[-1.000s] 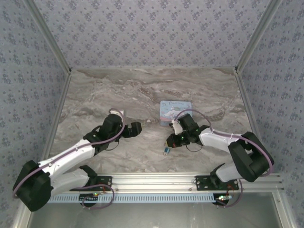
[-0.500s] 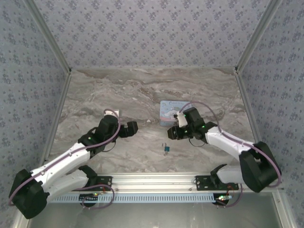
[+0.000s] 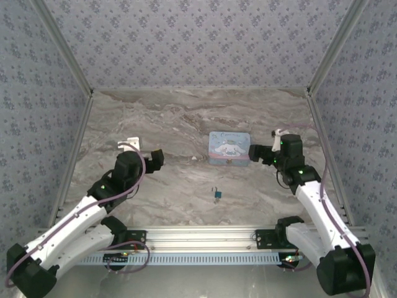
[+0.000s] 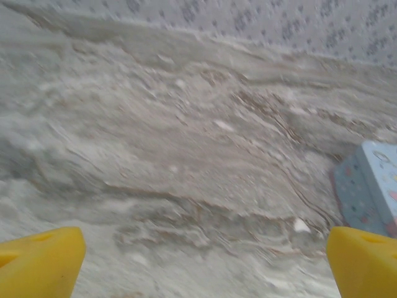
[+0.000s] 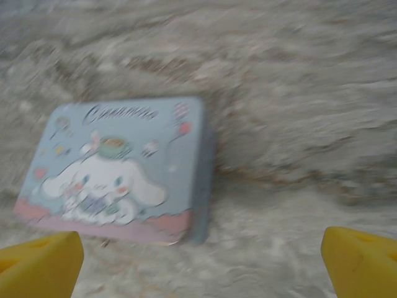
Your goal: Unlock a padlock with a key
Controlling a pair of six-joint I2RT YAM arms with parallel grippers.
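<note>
The tiny teal padlock (image 3: 218, 194) lies on the marble table, in front of the tin and between the two arms. A thin dark sliver at its lower left looks like the key (image 3: 215, 200); whether it sits in the lock is too small to tell. My right gripper (image 3: 253, 153) hovers just right of the tin, open and empty, its yellow fingertips (image 5: 37, 264) wide apart. My left gripper (image 3: 158, 158) is to the left, well away from the padlock, also open and empty, with its fingertips (image 4: 40, 261) spread over bare marble.
The light-blue cartoon-printed tin (image 3: 229, 148) lies flat behind the padlock; it shows large in the right wrist view (image 5: 118, 167) and at the right edge of the left wrist view (image 4: 372, 186). Patterned walls enclose the table on three sides.
My right gripper opened, left the padlock on the table and drew back to the right of the tin. My left arm pulled back to the left.
</note>
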